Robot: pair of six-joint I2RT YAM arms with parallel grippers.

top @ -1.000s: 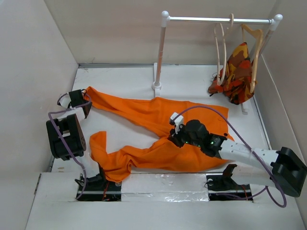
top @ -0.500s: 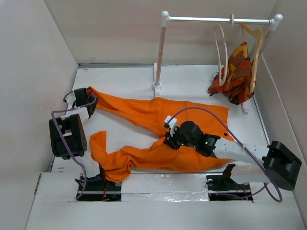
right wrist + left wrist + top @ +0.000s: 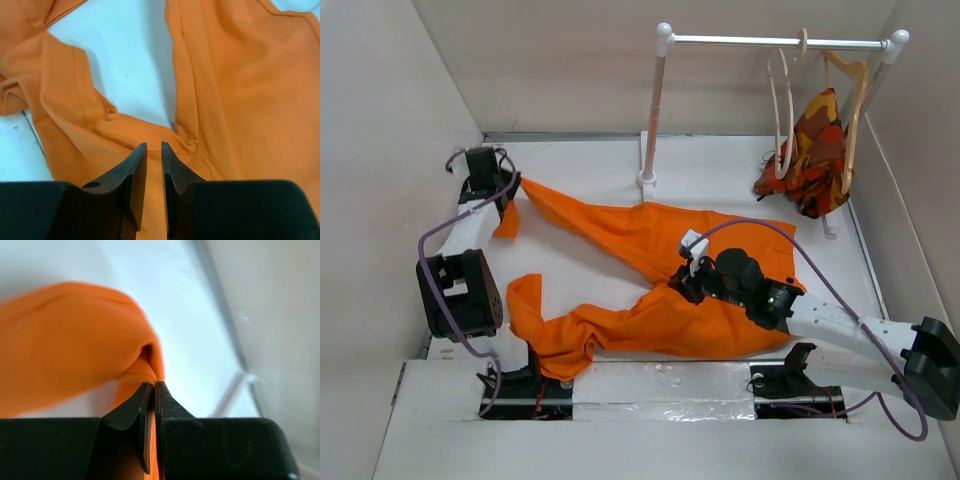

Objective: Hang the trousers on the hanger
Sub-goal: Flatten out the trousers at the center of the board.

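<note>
Jaws of the left gripper (image 3: 153, 386) clamp a hem of the trousers (image 3: 75, 340) — likely to stretch that leg. Those of the right gripper (image 3: 154, 147) nearly meet at the crotch, grip unclear.

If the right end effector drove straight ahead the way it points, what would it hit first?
The trousers: the right end effector points at the cloth where the two legs join, probably very close, though depth is unclear.

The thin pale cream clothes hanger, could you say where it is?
The cream hanger hangs on the white rail at the top view's far right, just left of the patterned orange garment.
</note>
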